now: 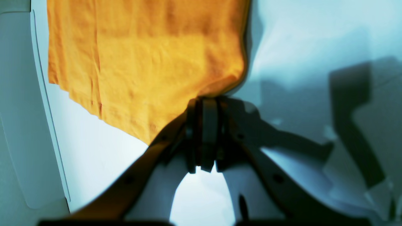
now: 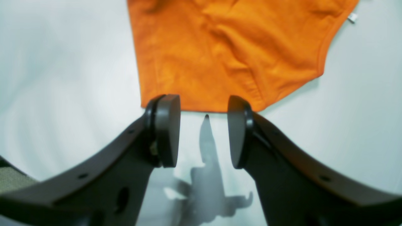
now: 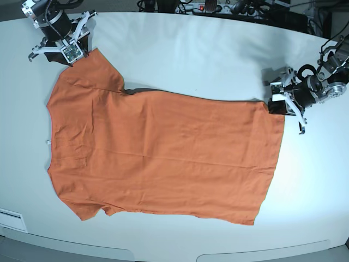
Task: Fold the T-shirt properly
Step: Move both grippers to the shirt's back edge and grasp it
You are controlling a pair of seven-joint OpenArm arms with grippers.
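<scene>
The orange T-shirt lies spread flat on the white table, its neck with the small white tag toward the left. My left gripper is at the shirt's far hem corner. In the left wrist view this gripper is shut on that corner and the T-shirt bunches into the fingers. My right gripper is at the far sleeve. In the right wrist view it stands open, and the sleeve edge of the T-shirt lies at its fingertips, with nothing pinched between the pads.
Cables and equipment line the table's far edge. A white label sits at the front left rim. A pale panel runs down the left side of the left wrist view.
</scene>
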